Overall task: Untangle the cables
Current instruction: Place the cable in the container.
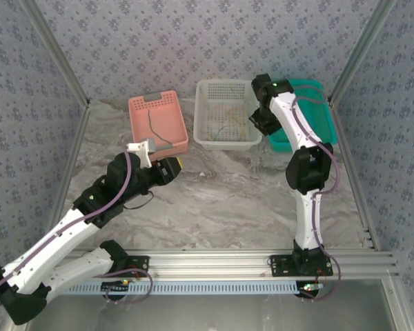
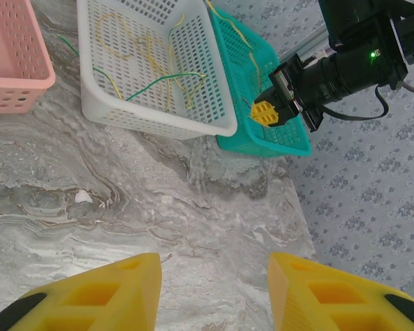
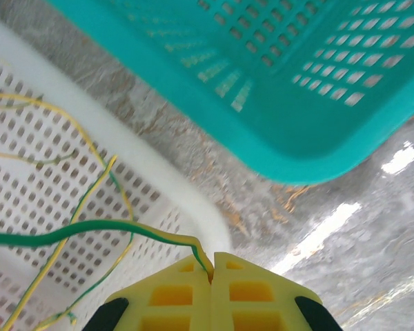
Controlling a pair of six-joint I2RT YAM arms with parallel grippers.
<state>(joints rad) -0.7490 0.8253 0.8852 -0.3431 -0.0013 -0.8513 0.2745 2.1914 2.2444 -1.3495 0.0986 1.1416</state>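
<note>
Right wrist view: the right gripper [image 3: 212, 259] is closed tight, pinching the end of a green-and-yellow cable [image 3: 117, 223] between its yellow fingertips. That cable arcs off to the left over the white basket [image 3: 146, 167], where more thin yellow and green strands lie on the perforated floor. The gripper hangs by the basket's rim, over the gap between it and the teal basket [image 3: 262, 124].

Left wrist view: the left gripper [image 2: 214, 267] is open, its two yellow fingers spread with only bare table [image 2: 159, 207] between them. Ahead of it the cables [image 2: 167, 76] sit as loose yellow and green loops inside the white basket [image 2: 159, 125], one green strand trailing out over the far left wall. The right gripper [image 2: 265, 112] hovers at the teal basket [image 2: 269, 143], and a yellow strand runs up from it.

Top view: three baskets stand in a row at the back: pink [image 1: 141, 103], white [image 1: 226, 143], teal [image 1: 283, 145]. A dark cable [image 1: 152, 127] lies in the pink basket. The left gripper [image 1: 176, 165] is high over the table, just in front of the pink basket; the right gripper [image 1: 261, 124] is between the white and teal ones.
</note>
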